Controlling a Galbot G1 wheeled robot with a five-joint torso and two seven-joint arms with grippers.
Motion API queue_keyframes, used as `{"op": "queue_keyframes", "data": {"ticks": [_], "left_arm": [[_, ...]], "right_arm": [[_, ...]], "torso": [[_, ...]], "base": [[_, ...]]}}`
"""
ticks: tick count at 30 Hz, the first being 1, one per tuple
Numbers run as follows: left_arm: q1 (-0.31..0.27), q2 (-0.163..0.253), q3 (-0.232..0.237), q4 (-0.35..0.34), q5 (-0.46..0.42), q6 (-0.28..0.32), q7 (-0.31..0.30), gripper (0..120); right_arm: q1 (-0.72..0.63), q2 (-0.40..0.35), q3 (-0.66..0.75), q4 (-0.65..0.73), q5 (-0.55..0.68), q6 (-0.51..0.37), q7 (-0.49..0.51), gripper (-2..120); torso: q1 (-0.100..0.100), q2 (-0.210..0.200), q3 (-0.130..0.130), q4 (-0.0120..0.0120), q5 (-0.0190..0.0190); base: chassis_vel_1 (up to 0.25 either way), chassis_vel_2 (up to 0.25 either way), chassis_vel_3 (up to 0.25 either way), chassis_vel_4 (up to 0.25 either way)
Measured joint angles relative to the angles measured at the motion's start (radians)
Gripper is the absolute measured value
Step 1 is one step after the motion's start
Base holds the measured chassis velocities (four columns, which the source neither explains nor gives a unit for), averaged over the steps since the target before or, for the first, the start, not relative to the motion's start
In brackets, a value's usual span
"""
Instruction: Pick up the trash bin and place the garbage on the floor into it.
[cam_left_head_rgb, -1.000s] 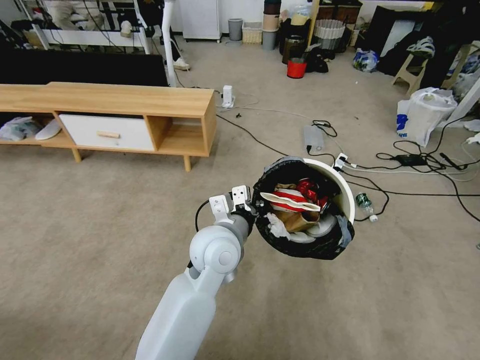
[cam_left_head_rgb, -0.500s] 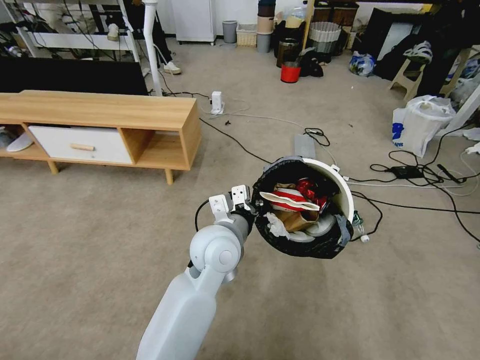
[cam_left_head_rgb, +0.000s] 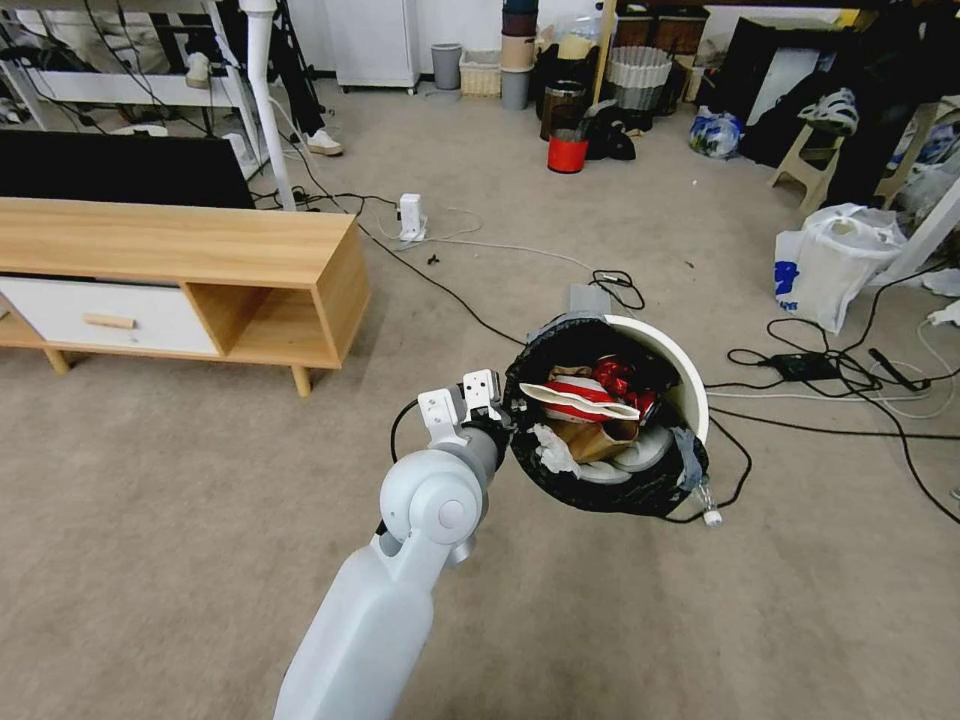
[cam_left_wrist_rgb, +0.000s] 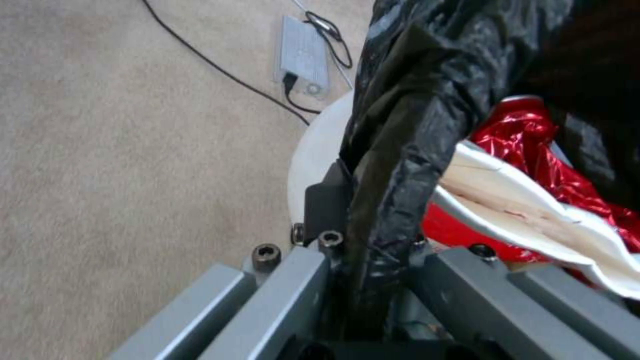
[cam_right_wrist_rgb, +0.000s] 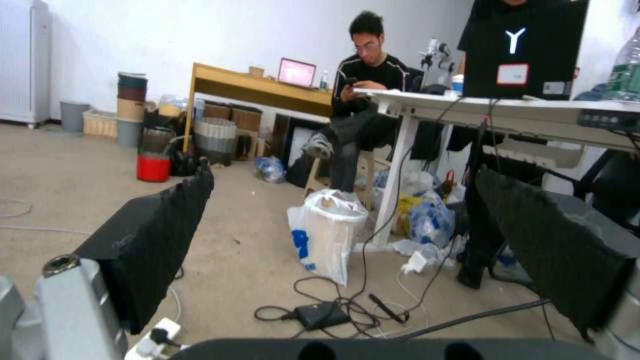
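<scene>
Garbage (cam_left_head_rgb: 590, 410) lies in the trash bin (cam_left_head_rgb: 690, 385) (bottle (cam_left_head_rgb: 703, 500) just behind), TV stand (cam_left_head_rgb: 180, 260) far left.

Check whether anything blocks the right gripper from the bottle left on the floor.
The trash bin, shut in the left gripper, hangs over the bottle and hides most of it. Black cables loop beside it. The right gripper is open, facing elsewhere.

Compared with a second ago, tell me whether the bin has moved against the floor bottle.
Yes. Carried by the left end effector, the bin has advanced with the robot: the bottle, earlier clear on its right, now peeks from under its edge.
</scene>
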Motion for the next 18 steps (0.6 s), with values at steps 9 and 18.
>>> {"op": "queue_keyframes", "data": {"ticks": [9,18], "left_arm": [[0.005,0.0,-0.002,-0.005,0.002,-0.001,0.0,0],[0.009,0.009,-0.003,-0.016,0.0,-0.002,0.0,0]], "right_arm": [[-0.003,0.009,-0.006,0.004,-0.014,0.005,-0.005,100],[-0.007,0.02,-0.015,0.009,-0.04,0.007,-0.026,100]], "torso": [[0.0,0.0,0.0,0.0002,0.0001],[0.0,0.0,0.0,0.0,-0.0001]], "base": [[-0.169,0.143,0.186,-0.136],[-0.166,0.147,0.153,-0.151]]}}
